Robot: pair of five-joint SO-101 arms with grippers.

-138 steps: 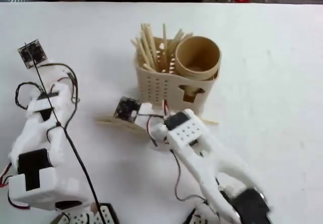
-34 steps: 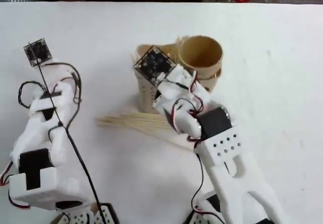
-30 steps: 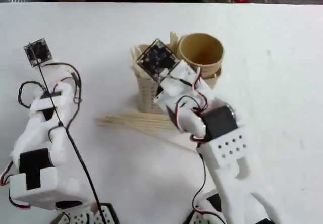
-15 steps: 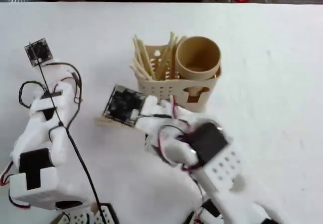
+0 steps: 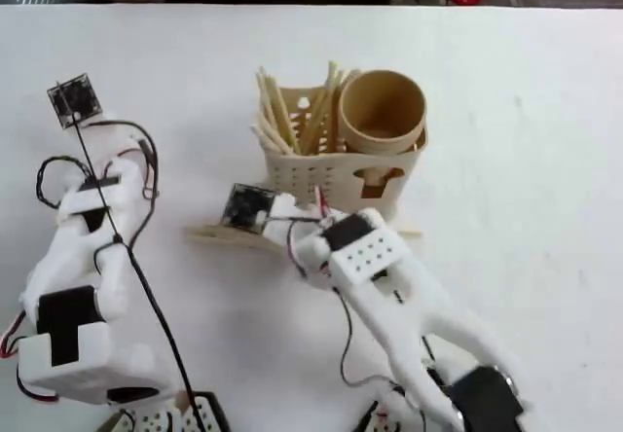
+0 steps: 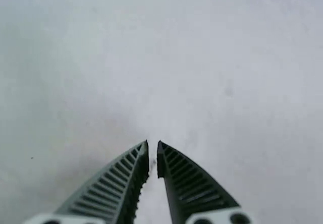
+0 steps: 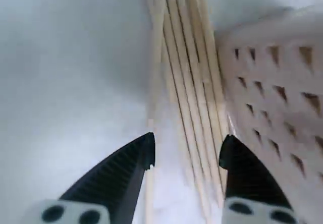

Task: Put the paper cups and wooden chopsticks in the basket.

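A cream perforated basket (image 5: 331, 172) stands mid-table, holding a brown paper cup (image 5: 382, 111) and several upright wooden chopsticks (image 5: 292, 111). A loose bundle of chopsticks (image 5: 216, 234) lies flat on the table along the basket's near side. My right arm (image 5: 360, 252) is low over that bundle. My right gripper (image 7: 186, 151) is open, one finger on each side of the chopstick bundle (image 7: 181, 82), with the basket wall (image 7: 272, 93) right beside it. My left gripper (image 6: 152, 151) is shut on nothing, above bare white table.
The left arm (image 5: 83, 247) rests at the table's left side with its black cable trailing toward the near edge. White table surface lies open to the right of the basket and behind it.
A second ago my right arm was raised in front of the basket. It has since swung down to the table in front of it, over the loose chopsticks. The left arm has not moved.
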